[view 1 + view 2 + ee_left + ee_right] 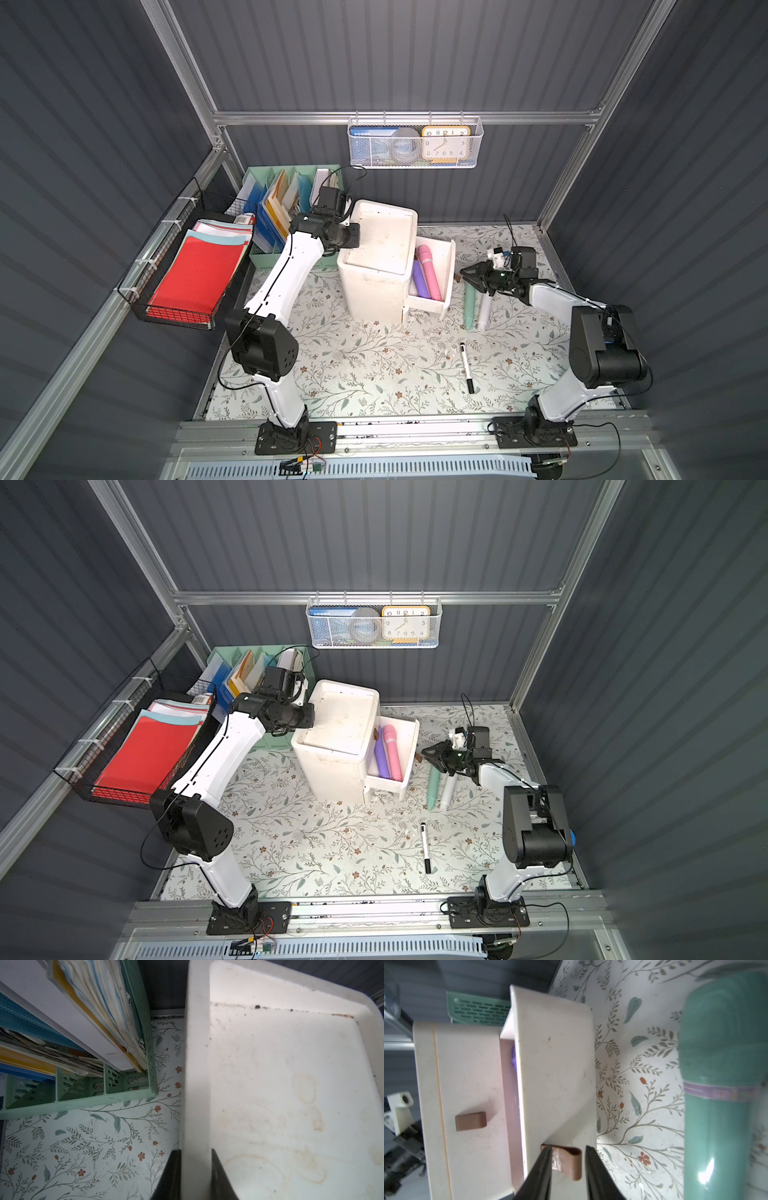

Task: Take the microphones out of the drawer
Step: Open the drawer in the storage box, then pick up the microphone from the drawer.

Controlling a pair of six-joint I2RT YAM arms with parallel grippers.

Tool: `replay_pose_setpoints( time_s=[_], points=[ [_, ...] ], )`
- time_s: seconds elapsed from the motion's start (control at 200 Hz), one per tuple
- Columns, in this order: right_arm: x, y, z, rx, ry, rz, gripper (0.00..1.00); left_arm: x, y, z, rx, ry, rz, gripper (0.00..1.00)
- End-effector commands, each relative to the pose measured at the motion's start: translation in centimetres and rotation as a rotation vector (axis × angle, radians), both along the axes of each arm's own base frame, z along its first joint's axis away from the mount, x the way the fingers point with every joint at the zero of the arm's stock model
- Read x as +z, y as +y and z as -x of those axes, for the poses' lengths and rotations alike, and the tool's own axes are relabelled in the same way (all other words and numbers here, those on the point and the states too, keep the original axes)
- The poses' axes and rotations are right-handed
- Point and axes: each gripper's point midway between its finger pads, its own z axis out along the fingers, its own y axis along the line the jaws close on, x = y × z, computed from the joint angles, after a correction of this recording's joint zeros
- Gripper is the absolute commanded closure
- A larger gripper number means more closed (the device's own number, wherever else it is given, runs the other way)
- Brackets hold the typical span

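A white cabinet (376,266) stands on the floral mat with its lower drawer (448,266) pulled out to the right. Inside it lie a pink microphone (429,272) (392,752) and a purple one (419,280), side by side. My left gripper (196,1150) (353,237) is shut on the cabinet's top rim (197,1084). My right gripper (568,1147) (464,272) is open at the drawer front (556,1064). Its jaws stand on either side of the brown handle tab (569,1161), with a gap on one side.
A green cylinder (469,305) (720,1084) and a white one (484,311) lie under my right wrist. A black marker (466,368) lies nearer the front. The green file organiser (291,187), the wire tray of red paper (195,274) and the wall basket (415,143) stand further off.
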Motion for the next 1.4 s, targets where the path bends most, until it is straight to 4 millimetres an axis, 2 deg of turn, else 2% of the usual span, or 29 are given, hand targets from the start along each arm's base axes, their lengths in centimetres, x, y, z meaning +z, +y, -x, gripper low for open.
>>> replay_pose_setpoints(
  time_s=[0.0, 0.105, 0.2, 0.335, 0.51, 0.615, 0.8, 0.835, 1.005, 1.175, 1.396],
  points=[
    [2.5, -0.9, -0.3, -0.023, -0.053, 0.063, 0.58, 1.3, -4.2, -0.4, -0.031, -0.02, 0.225, 1.0],
    [4.5, -1.3, -0.5, -0.043, -0.083, 0.117, 0.54, 1.3, -4.2, -0.4, -0.033, -0.021, 0.225, 1.0],
    [6.6, -0.7, -0.6, -0.023, -0.116, 0.184, 0.53, 1.3, -4.1, -0.4, -0.032, -0.023, 0.222, 1.0],
    [9.2, 1.7, -0.7, 0.047, -0.152, 0.279, 0.52, 1.3, -4.1, -0.4, -0.034, -0.023, 0.218, 1.0],
    [10.3, 5.4, -0.7, 0.154, -0.137, 0.411, 0.53, 1.1, -4.1, -0.2, -0.036, -0.017, 0.216, 1.0],
    [9.8, 7.3, -0.7, 0.211, -0.115, 0.494, 0.52, 1.2, -4.1, -0.1, -0.037, -0.021, 0.217, 1.0],
    [7.1, 9.6, -0.6, 0.287, -0.043, 0.617, 0.52, 1.1, -4.0, 0.0, -0.039, -0.023, 0.215, 1.0],
    [6.2, 9.2, -0.9, 0.275, -0.027, 0.666, 0.52, 1.1, -4.0, 0.1, -0.039, -0.021, 0.215, 1.0],
    [4.0, 10.2, -1.4, 0.294, 0.008, 0.733, 0.52, 0.9, -4.0, 0.2, -0.041, -0.017, 0.217, 1.0],
    [2.5, 10.8, -2.2, 0.3, 0.028, 0.791, 0.52, 0.8, -4.1, 0.2, -0.045, -0.014, 0.221, 1.0],
    [1.0, 10.5, -3.2, 0.274, 0.057, 0.859, 0.54, 0.9, -4.2, 0.2, -0.045, -0.014, 0.225, 1.0]
  ],
)
